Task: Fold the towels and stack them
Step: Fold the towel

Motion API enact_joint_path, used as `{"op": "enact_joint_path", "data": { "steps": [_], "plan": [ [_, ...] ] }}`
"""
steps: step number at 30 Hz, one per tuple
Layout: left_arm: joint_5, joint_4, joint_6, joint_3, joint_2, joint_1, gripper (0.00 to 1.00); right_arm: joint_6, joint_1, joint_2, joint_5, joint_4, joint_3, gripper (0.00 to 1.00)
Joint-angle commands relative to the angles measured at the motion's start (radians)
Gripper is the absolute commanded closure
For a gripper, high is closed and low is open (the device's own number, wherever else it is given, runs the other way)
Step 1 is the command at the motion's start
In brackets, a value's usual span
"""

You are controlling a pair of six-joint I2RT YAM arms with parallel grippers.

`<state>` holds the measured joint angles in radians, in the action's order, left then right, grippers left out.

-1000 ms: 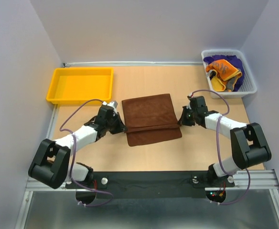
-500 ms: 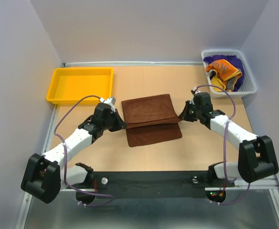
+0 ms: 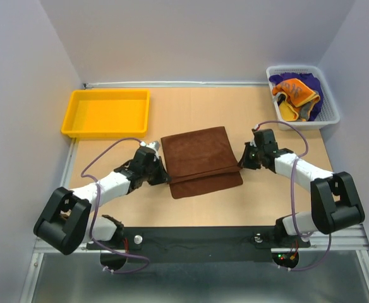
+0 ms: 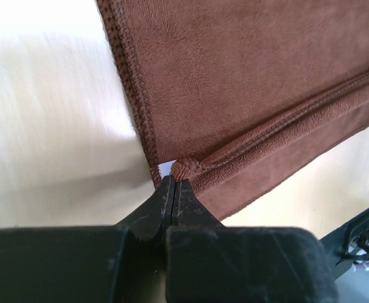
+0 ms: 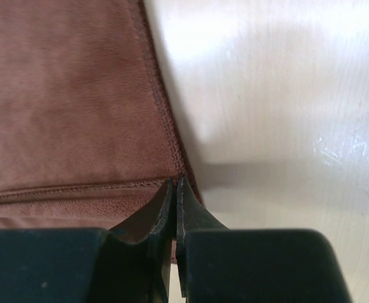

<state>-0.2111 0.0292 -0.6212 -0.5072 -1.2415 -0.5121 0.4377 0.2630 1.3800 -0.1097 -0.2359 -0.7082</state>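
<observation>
We see the brown towel (image 3: 200, 158) lying in the middle of the tabletop (image 3: 191, 107), between the two arms. It is doubled over. The upper layer covers the far part, and a strip of the lower layer shows along the near edge.

The left pincer (image 3: 163, 175) sits low at the towel's left side, where the upper layer's hem ends. In the left wrist view its pincer (image 4: 174, 186) is clenched, with the fingertips pressed together on a small bunch of the folded hem of the towel (image 4: 248, 76).

The right pincer (image 3: 241, 162) sits at the towel's right edge, at the same hem line. In the right wrist view this pincer (image 5: 175, 186) is all but closed, with only a thin slit between the fingers. Its tips touch the stitched edge of the towel (image 5: 71, 113). We cannot tell whether any cloth is caught between them.

A yellow tray (image 3: 105, 132) stands at the far left. A white basket (image 3: 333, 113) at the far right holds an orange towel (image 3: 295, 91) and a purple towel (image 3: 308, 82), both crumpled.
</observation>
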Motion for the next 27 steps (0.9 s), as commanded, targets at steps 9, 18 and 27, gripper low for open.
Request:
{"op": "enact_joint_path", "data": {
  "steps": [9, 18, 27],
  "plan": [
    [0.049, -0.023, -0.058, 0.075, 0.077, -0.043, 0.81, -0.013, -0.024, -0.057, 0.045, -0.025, 0.047, 0.52],
    [0.016, -0.192, -0.091, 0.036, 0.437, -0.123, 0.33, -0.048, -0.008, -0.248, -0.133, -0.098, 0.035, 0.35],
    [0.203, -0.143, -0.051, -0.085, 0.23, -0.117, 0.54, -0.151, 0.18, -0.003, -0.056, -0.098, -0.164, 0.38]
  ]
}}
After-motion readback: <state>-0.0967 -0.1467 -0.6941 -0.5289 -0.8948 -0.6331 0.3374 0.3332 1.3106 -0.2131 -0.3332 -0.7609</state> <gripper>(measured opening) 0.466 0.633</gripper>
